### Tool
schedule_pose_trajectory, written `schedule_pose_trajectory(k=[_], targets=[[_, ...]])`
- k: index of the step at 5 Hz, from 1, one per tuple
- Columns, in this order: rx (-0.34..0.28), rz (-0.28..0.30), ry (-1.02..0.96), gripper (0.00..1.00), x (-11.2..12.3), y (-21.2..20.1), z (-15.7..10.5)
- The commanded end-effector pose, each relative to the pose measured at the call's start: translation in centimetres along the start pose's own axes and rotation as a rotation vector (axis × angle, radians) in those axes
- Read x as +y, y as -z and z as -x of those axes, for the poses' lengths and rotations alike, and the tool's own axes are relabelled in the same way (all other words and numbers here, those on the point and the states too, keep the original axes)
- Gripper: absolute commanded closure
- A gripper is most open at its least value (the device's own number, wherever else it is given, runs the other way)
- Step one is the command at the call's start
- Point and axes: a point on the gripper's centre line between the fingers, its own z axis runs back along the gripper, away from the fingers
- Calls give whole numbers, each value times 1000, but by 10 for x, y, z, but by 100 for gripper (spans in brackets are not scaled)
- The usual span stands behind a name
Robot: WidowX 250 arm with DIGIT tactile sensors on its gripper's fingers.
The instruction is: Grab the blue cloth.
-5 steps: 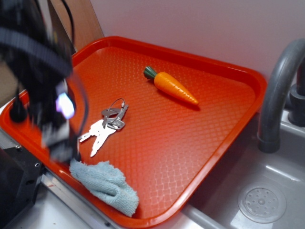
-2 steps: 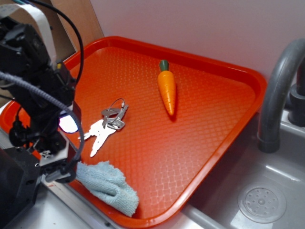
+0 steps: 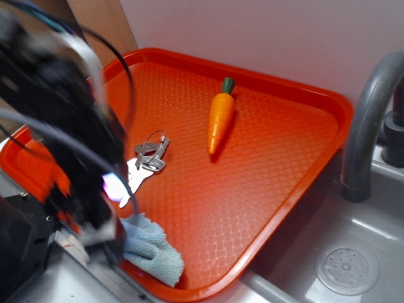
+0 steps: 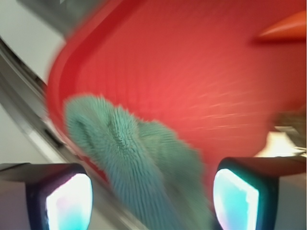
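Observation:
The blue cloth is a crumpled pale blue-teal terry rag at the near edge of the red tray. The blurred black arm covers its left end. In the wrist view the cloth lies between my two fingers, which stand wide apart on either side of it. My gripper is open, low over the cloth. In the exterior view the gripper is mostly hidden by the arm's blur.
A toy carrot lies at the tray's far middle. A bunch of keys lies left of centre, next to the arm. A grey faucet and a sink drain are at the right.
The arm has swung right and down over the cloth's left end. The carrot has turned, its tip now pointing down-left.

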Motion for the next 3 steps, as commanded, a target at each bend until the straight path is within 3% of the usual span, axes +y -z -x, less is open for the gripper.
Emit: schedule_pose_trajectory(k=[1,2,3], targets=[[-16,93,63,0,-20,16,-9],[22,47,45,0,-16,27,-13],[13,54,-5,100,-1,19,-20]])
